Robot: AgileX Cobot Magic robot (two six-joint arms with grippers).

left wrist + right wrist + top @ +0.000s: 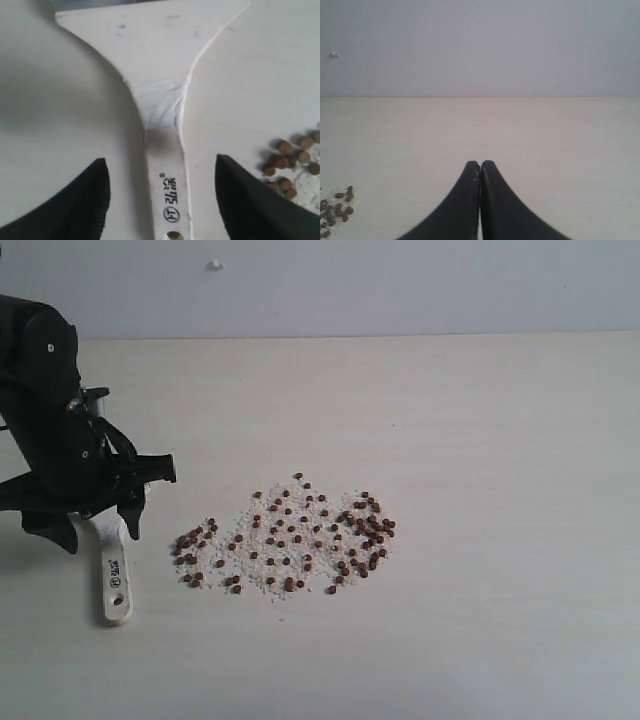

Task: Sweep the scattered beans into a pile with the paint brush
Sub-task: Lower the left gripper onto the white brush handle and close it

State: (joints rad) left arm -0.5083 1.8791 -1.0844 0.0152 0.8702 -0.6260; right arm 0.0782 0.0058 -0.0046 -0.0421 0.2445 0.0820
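Since the paint brush (160, 75) lies twelve-to-six, the left claw (161, 160) straddles its handle wide, gripping nothing; the beans (290, 535) lie at three o'clock.

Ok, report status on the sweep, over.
Left gripper open, jaws straddling the paint brush handle, not gripping. Right gripper shut, empty. Beans loosely gathered beside the brush. Nothing in the way.
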